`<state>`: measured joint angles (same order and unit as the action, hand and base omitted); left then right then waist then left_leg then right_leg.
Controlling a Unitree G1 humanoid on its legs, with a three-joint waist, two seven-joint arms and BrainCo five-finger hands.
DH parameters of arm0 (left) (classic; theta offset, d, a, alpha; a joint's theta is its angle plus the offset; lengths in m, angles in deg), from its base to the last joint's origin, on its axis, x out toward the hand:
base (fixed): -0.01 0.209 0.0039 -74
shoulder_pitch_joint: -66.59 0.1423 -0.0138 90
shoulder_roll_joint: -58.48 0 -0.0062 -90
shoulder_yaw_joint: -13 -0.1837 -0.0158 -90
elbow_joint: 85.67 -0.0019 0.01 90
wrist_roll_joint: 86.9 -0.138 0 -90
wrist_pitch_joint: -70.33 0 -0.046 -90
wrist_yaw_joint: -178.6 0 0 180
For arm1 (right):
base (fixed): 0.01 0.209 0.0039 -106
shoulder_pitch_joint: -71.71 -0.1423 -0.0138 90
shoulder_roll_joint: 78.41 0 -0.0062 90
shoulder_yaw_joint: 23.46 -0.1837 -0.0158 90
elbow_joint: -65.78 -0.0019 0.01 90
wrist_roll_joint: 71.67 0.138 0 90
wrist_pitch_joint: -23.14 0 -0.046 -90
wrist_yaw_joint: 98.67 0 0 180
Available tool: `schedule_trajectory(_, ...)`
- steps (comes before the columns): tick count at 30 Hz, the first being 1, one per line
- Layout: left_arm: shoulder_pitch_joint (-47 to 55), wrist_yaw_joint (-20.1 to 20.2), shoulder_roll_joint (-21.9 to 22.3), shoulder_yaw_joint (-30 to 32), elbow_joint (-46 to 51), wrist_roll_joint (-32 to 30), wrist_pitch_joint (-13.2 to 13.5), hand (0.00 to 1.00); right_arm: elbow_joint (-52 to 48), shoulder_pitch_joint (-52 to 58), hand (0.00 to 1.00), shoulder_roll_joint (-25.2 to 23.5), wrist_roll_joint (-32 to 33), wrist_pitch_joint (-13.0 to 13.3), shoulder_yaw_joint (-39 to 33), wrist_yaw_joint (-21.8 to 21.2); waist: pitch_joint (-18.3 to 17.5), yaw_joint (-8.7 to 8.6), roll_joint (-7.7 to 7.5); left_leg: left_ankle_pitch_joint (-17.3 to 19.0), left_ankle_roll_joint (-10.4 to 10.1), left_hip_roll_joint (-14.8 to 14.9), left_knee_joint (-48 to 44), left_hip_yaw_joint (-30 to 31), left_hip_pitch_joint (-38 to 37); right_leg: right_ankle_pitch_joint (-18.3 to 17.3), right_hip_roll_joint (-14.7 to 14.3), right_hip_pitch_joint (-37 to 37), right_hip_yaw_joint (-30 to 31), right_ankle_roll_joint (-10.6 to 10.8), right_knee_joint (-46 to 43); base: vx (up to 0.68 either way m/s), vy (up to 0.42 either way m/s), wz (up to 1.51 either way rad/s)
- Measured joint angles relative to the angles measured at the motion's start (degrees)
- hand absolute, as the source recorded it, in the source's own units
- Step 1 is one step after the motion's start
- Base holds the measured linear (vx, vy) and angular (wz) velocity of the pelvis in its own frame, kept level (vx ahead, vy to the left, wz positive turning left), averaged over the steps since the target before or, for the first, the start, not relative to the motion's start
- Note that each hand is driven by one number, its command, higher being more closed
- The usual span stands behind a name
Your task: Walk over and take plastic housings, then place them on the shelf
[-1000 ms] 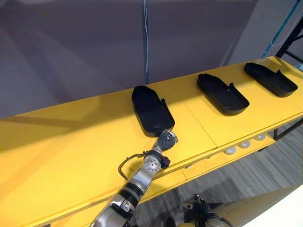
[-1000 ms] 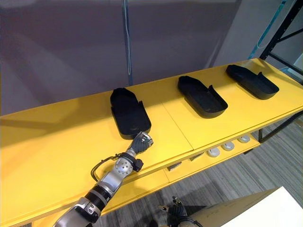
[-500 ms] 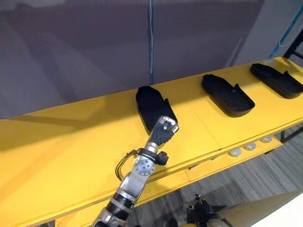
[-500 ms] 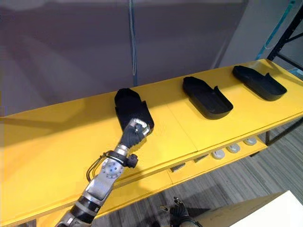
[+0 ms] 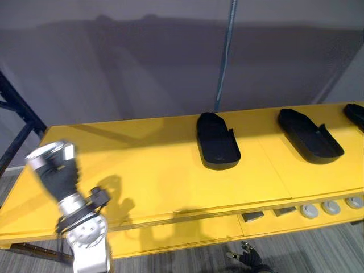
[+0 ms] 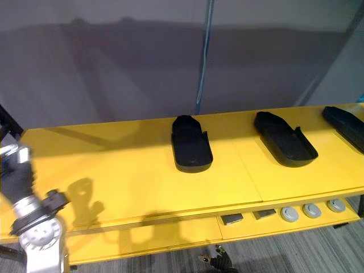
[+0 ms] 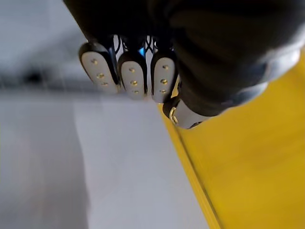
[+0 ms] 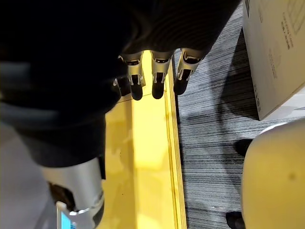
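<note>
**Task items.** Three housings lie hollow side up in a row on the yellow shelf (image 5: 148, 165), well apart from one another. The near housing (image 5: 218, 142) sits about mid-shelf, the second housing (image 5: 310, 135) to its right, and the third housing (image 5: 357, 114) at the right edge of the view. Neither hand touches any of them.

**Left hand** (image 5: 56, 170). It is raised over the shelf's left end, well apart from the near housing. In its wrist view the fingers (image 7: 134, 78) are curled in toward the thumb, clenched on nothing.

**Right hand** (image 8: 161, 67). It hangs low, with a yellow edge and the grey floor (image 8: 214, 119) past its fingers. The fingers are slack and straight, and the hand is empty. A white box (image 8: 271, 47) stands on the floor nearby.

**Step in hand, as judged.** No housing is being carried, and all three in view already rest on the shelf, so the placing of these looks done. The robot appears to be between a put-down and the next fetch. Whether more housings wait elsewhere cannot be told from these views.

**Next move, as judged.** If more remain, the robot must turn and walk to the source. It should open the left hand before reaching and grasp a housing by its rim. The free stretch of shelf left of the near housing is the evident spot for the next one. That one should go down flat, clear of the front edge and of its neighbours.
</note>
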<state>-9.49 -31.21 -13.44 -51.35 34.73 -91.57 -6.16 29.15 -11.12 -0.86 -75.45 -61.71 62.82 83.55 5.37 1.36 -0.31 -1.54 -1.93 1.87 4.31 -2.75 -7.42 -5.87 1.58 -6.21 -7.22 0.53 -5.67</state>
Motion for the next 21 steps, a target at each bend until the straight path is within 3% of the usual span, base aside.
schedule_trajectory(3,4.99,-2.66,1.76,5.01,-4.16,3.64,0.13,1.0,-2.43,1.86,0.0,-1.56,-0.05,-0.02,0.52,0.32,-1.13,0.49,-0.82,0.17,0.03,-0.05,-0.47,0.38,0.22,-0.27,0.22,-0.27,-0.78,0.04,-0.02,0.01,-0.015,0.1)
schedule_trajectory(7,7.92,-2.3,2.65,7.38,-19.32,6.82,-3.1,1.0,-3.5,2.25,0.0,-2.14,-0.75,-0.08,2.75,0.72,-1.64,1.12,-1.55,1.66,0.1,-0.22,-1.99,0.35,0.19,-0.96,0.64,-0.72,-1.31,0.09,-0.91,-0.01,-0.007,0.04)
schedule_trajectory(8,9.39,-0.76,3.07,7.32,-26.88,7.8,-5.72,1.0,-3.57,2.24,0.0,-2.2,-1.25,-0.22,3.83,0.7,-1.87,1.11,-1.78,2.31,0.15,-0.23,-2.62,0.0,0.21,-1.26,0.74,-0.77,-1.26,0.13,-1.28,-0.01,-0.002,-0.09)
schedule_trajectory(12,11.21,5.9,3.72,4.76,-44.34,7.7,-10.07,1.0,-5.96,3.43,0.0,-3.67,-1.27,-0.72,3.95,0.71,-2.47,1.05,-2.62,2.92,0.1,-0.25,-3.7,-0.51,0.14,-1.94,1.0,-0.95,-1.2,0.23,-2.07,0.0,-0.004,-0.03)
schedule_trajectory(13,11.07,8.07,3.63,3.07,-49.9,7.7,-10.65,0.0,-6.98,3.79,0.0,-3.94,-1.27,-0.72,3.94,0.7,-2.49,1.02,-2.58,2.93,0.11,-0.31,-3.68,-0.58,0.14,-1.96,1.07,-0.95,-1.18,0.25,-2.07,0.0,0.0,0.0)
schedule_trajectory(16,10.48,12.57,3.24,-1.67,-59.11,7.03,-11.47,0.0,-7.82,4.06,0.0,-4.51,-1.25,-0.72,3.8,0.71,-2.52,1.0,-2.53,3.14,-0.11,-0.34,-3.55,-0.7,0.17,-2.03,1.12,-0.9,-1.18,0.27,-2.04,0.0,0.0,0.0)
schedule_trajectory(21,7.65,16.61,2.34,-5.59,-65.74,5.2,-11.41,0.0,-7.87,4.26,0.0,-4.44,-1.03,-0.72,1.9,0.98,-3.01,0.87,-1.56,3.26,-0.25,-0.3,-3.03,-1.28,0.26,-2.21,1.09,-0.48,-0.92,0.26,-2.08,0.0,-0.001,-0.01)
